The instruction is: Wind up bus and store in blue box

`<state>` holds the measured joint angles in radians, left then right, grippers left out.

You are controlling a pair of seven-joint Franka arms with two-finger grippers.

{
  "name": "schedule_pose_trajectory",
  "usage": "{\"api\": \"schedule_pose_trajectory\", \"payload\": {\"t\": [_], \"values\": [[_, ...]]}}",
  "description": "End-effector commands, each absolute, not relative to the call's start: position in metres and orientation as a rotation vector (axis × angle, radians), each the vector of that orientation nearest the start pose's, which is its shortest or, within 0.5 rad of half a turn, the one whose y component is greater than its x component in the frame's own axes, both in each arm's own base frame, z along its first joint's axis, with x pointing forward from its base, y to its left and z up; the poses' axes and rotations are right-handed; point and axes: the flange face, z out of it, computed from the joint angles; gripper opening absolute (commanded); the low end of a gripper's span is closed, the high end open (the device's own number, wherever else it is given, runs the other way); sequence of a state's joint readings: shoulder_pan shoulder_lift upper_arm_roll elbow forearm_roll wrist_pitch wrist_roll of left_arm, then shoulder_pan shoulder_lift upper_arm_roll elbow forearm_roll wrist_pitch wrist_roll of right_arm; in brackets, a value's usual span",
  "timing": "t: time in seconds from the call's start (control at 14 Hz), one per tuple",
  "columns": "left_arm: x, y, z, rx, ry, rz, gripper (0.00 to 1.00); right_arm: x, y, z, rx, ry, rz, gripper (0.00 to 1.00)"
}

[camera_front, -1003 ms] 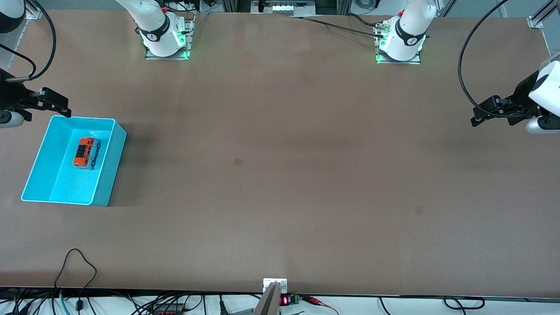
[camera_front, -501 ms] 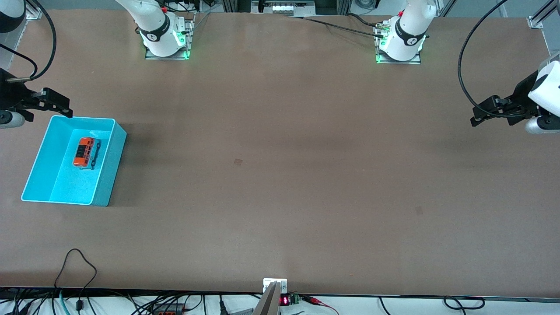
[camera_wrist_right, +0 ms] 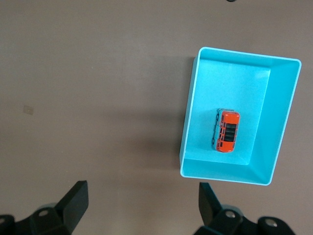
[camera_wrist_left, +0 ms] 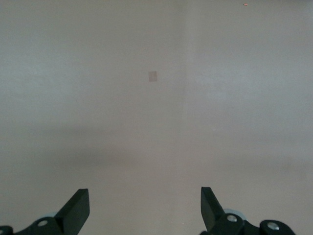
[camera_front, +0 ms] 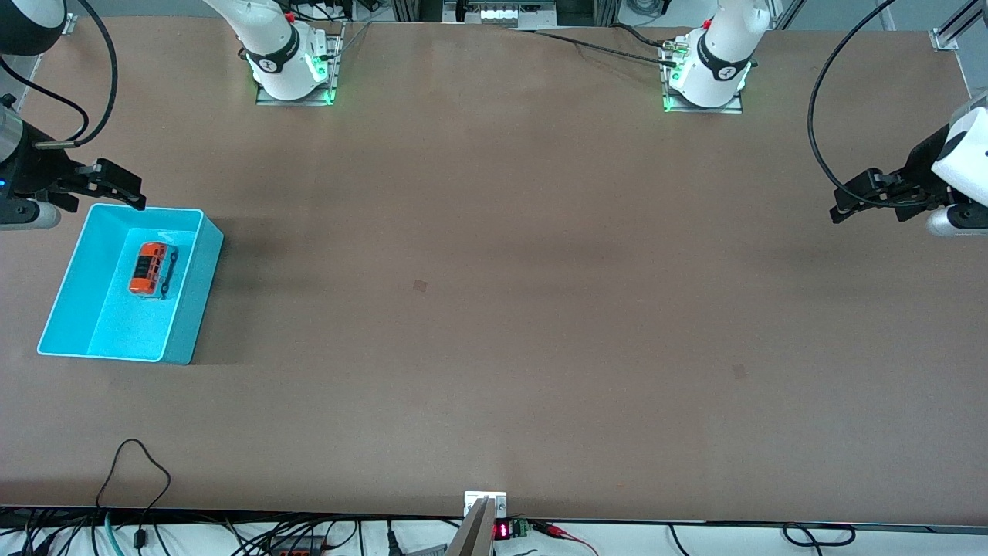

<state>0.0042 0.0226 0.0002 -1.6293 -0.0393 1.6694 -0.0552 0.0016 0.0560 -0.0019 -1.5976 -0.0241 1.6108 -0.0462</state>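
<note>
The small orange bus [camera_front: 149, 270] rests on its wheels on the floor of the blue box [camera_front: 194, 286], which stands at the right arm's end of the table. In the right wrist view the bus [camera_wrist_right: 227, 130] lies inside the blue box [camera_wrist_right: 279, 112] well off from the jaws. My right gripper [camera_front: 130, 193] hangs open and empty in the air over the box's rim that lies farthest from the front camera; from its own wrist it [camera_wrist_right: 142, 187] looks down on the box with the bus inside. My left gripper [camera_front: 840, 211] waits open and empty over the left arm's end of the table, with only table below it [camera_wrist_left: 145, 192].
Two small dark patches [camera_front: 420, 286] [camera_front: 739, 371] mark the brown tabletop. The arm bases [camera_front: 292, 73] [camera_front: 706, 81] stand along the edge farthest from the front camera. A loose black cable [camera_front: 135, 471] lies by the nearest edge.
The right gripper has shifted a little toward the table's middle along the box's rim. The bus, the box and the left arm have not moved.
</note>
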Motion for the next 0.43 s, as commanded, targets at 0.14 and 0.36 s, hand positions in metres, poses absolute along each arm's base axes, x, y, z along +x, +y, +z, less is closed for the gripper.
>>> {"api": "schedule_pose_trajectory", "payload": {"t": [0.14,0.36], "values": [[0.5673,-0.0004,0.599,-3.162,-0.083,-0.028,1.0,0.5735,-0.0088,0.5884,-3.156,-0.037,0.078,1.0],[0.5671,0.0005,0.6,-3.162,-0.085,-0.033,1.0,0.5733,-0.0096,0.5883,-3.154,-0.037,0.08,1.0]]}}
